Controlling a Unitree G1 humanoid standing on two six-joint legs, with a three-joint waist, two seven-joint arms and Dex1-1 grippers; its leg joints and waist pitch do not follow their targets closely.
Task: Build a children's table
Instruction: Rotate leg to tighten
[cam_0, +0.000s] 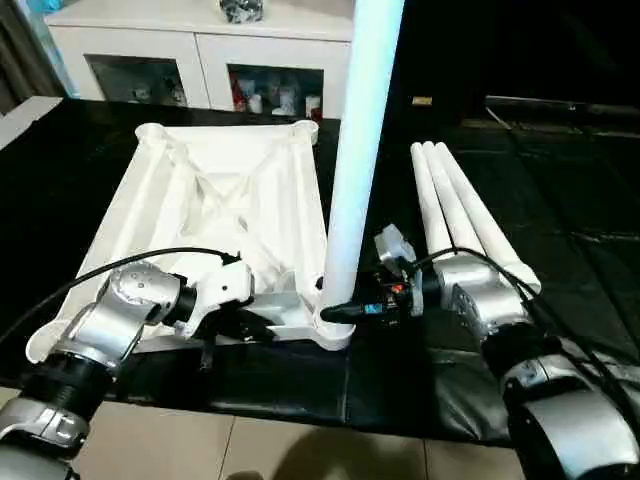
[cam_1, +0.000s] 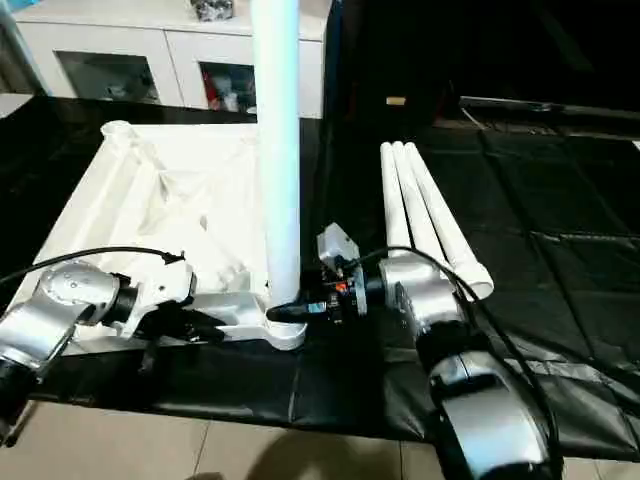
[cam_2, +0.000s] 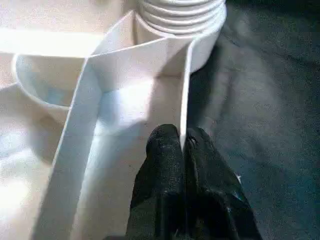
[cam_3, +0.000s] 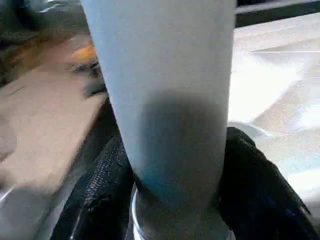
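step: twist leg (cam_0: 355, 150) into corner socket (cam_0: 335, 328) | right gripper (cam_0: 335, 313): fingers squeeze the leg, keep it straight | left gripper (cam_2: 182, 145): pinches table top (cam_0: 230, 200) rib, hold steady

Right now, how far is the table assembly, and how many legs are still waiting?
The table top lies upside down. One leg stands upright in its near corner socket. The right end effector grips that leg's base; the left end effector pinches the top's edge rib. Three legs still lie beside the top on the black cover, so three sockets remain.
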